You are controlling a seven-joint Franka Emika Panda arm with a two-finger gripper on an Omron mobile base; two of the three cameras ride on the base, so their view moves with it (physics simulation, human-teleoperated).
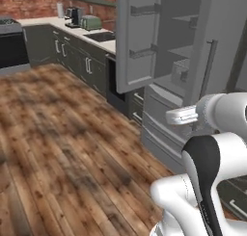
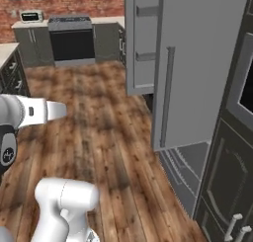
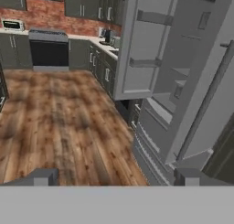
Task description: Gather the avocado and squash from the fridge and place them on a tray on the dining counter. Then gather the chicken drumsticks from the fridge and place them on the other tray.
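Note:
The grey fridge (image 1: 179, 52) stands ahead with its left door (image 1: 140, 42) swung wide open, and bare-looking shelves show inside. In the hand view the same open door (image 3: 146, 45) and the shelves sit to the upper right. My gripper (image 3: 116, 178) is open and holds nothing. Its two dark fingertips (image 3: 42, 177) stand far apart at the bottom of the hand view, well short of the fridge and above the wooden floor. The avocado, squash, chicken drumsticks, both trays and the dining counter are out of view.
A wall counter with a sink (image 1: 99, 36), a toaster (image 1: 90, 22) and a coffee machine (image 1: 73, 17) runs left of the fridge. A stove (image 2: 71, 36) and a microwave (image 2: 30, 16) stand at the back wall. Dark oven cabinets (image 2: 232, 152) rise on the right. Wooden floor (image 1: 62, 134) lies open in front.

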